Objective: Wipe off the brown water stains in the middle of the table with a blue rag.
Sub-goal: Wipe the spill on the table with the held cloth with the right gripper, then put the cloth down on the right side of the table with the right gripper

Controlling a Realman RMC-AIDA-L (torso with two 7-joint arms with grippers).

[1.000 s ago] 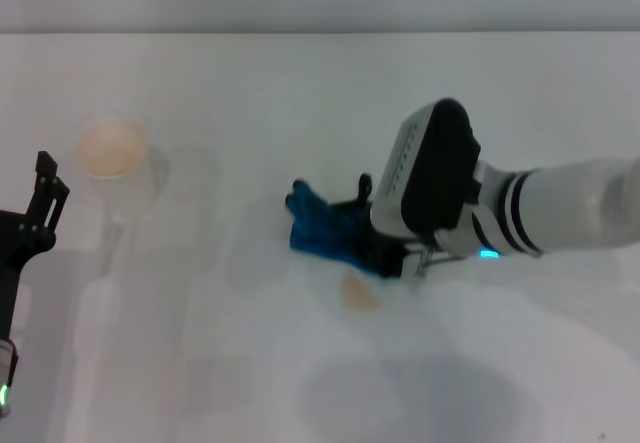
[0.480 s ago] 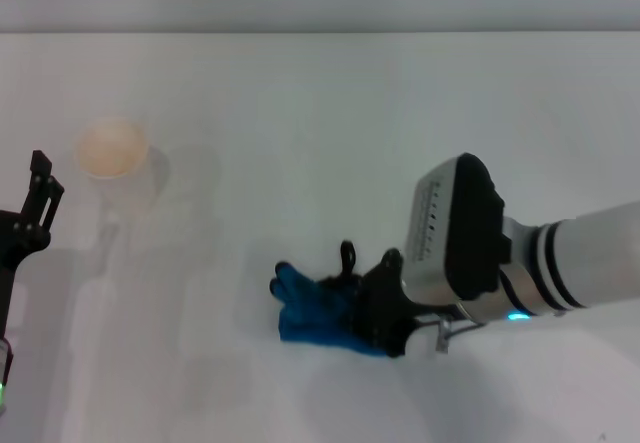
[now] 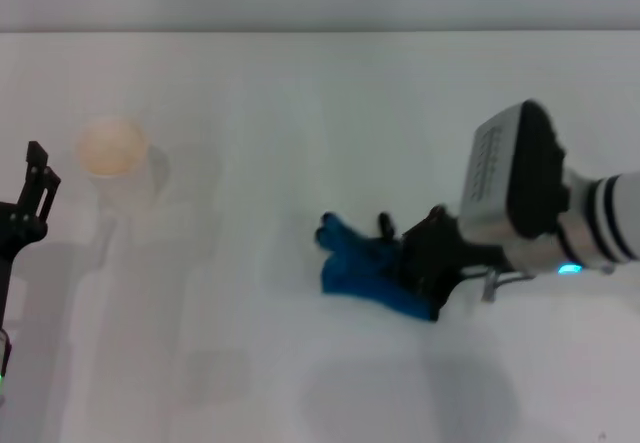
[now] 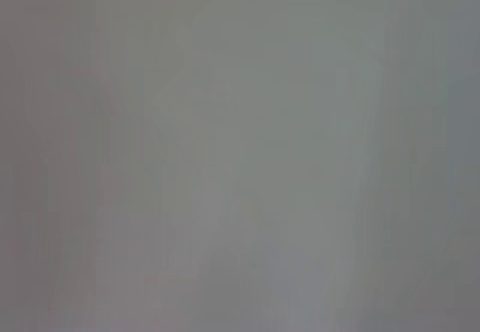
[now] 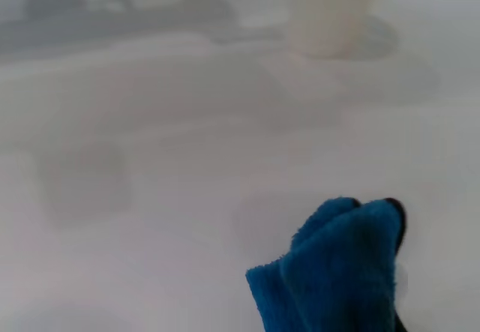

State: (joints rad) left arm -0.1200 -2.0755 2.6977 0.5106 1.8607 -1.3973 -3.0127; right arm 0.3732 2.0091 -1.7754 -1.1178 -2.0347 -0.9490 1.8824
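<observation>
My right gripper (image 3: 428,269) is shut on the blue rag (image 3: 365,268) and presses it on the white table (image 3: 300,113), right of the middle. The rag sticks out to the left of the black fingers (image 3: 432,253). In the right wrist view the fluffy blue rag (image 5: 337,272) fills the lower part over the bare white table (image 5: 150,160). No brown water stain shows in any view. My left gripper (image 3: 32,195) stays parked at the far left edge. The left wrist view shows only a plain grey blur.
A translucent whitish cup (image 3: 112,153) with a tan inside stands at the back left. It also shows far off in the right wrist view (image 5: 330,10).
My right gripper swept the rag from the middle toward the front, then to the right. The tan stain seen one second ago beside the rag no longer shows. The left arm barely moved.
</observation>
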